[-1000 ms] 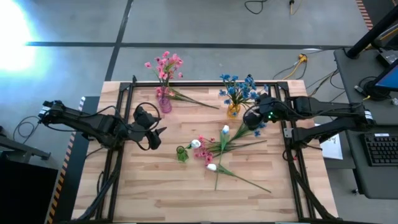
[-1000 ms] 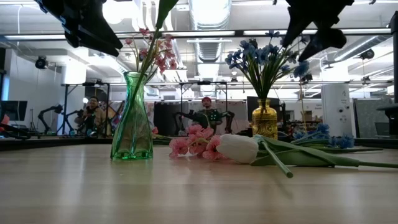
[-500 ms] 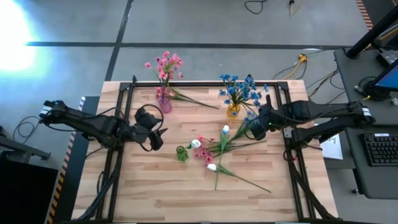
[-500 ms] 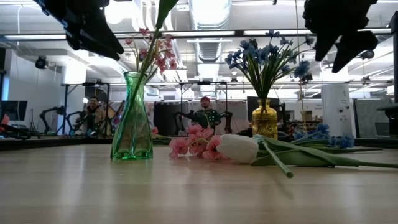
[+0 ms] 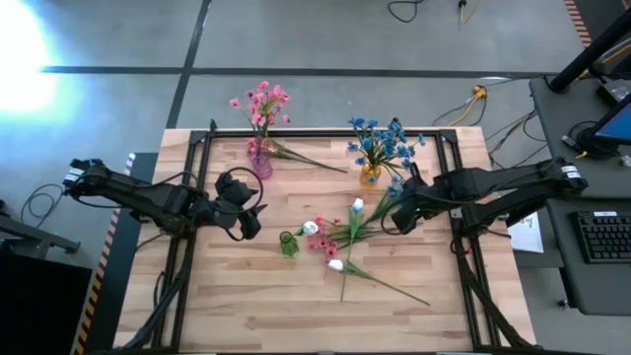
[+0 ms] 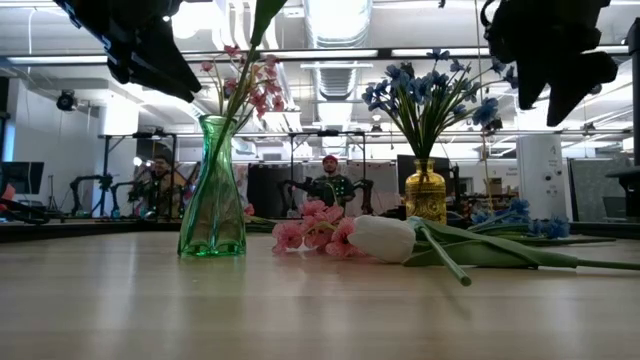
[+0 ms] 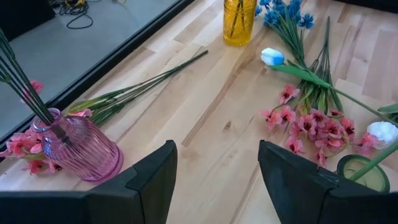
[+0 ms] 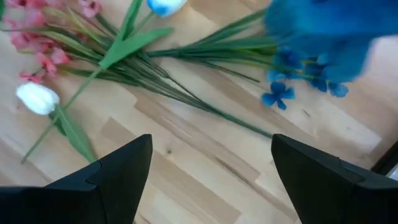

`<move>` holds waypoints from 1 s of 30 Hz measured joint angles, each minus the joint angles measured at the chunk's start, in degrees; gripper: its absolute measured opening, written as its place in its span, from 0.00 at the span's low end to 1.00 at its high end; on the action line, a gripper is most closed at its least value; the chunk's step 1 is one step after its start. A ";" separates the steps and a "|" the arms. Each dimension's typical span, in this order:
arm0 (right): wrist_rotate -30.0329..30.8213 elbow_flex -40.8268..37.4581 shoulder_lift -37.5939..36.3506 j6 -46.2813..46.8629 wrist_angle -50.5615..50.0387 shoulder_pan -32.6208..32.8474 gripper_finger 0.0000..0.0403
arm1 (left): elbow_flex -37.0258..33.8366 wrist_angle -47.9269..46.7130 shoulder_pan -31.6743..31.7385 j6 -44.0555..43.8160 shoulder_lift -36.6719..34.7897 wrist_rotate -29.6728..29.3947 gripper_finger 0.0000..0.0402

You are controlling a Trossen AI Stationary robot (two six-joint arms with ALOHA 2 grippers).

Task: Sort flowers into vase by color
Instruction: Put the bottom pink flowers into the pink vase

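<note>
Loose flowers lie at the table's middle: pink sprigs (image 5: 323, 242), white tulips (image 5: 336, 264) and a blue sprig (image 8: 280, 93), their stems crossing. A pink vase (image 5: 260, 163) holds pink flowers, a yellow vase (image 5: 371, 176) holds blue ones (image 5: 380, 138), and a small green vase (image 5: 288, 245) holds a white one. My right gripper (image 5: 399, 212) hovers open above the loose stems (image 8: 186, 81), pointing steeply down. My left gripper (image 5: 251, 212) stands open in the air left of the green vase, with nothing between its fingers (image 7: 155, 177).
A long green stem (image 5: 306, 158) lies on the boards beside the pink vase. Black frame rails (image 5: 193, 197) run along the table's left and right sides. Bare wood (image 5: 256, 306) stretches along the near edge. People sit in the room behind the table (image 6: 335, 185).
My right gripper has moved from beside the yellow vase toward the table's near edge and down, and has tipped to point more steeply down over the loose flowers. It has stayed open. The flowers have not moved.
</note>
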 joint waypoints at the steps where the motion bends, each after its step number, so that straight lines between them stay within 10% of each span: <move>1: -0.83 0.00 0.76 0.11 0.00 -0.01 0.79 | 0.00 0.00 0.00 -0.02 0.00 0.00 0.53; 30: -4.42 -0.02 23.61 -35.14 15.68 4.36 0.70 | 0.00 -0.02 0.00 -0.24 -0.02 0.00 0.53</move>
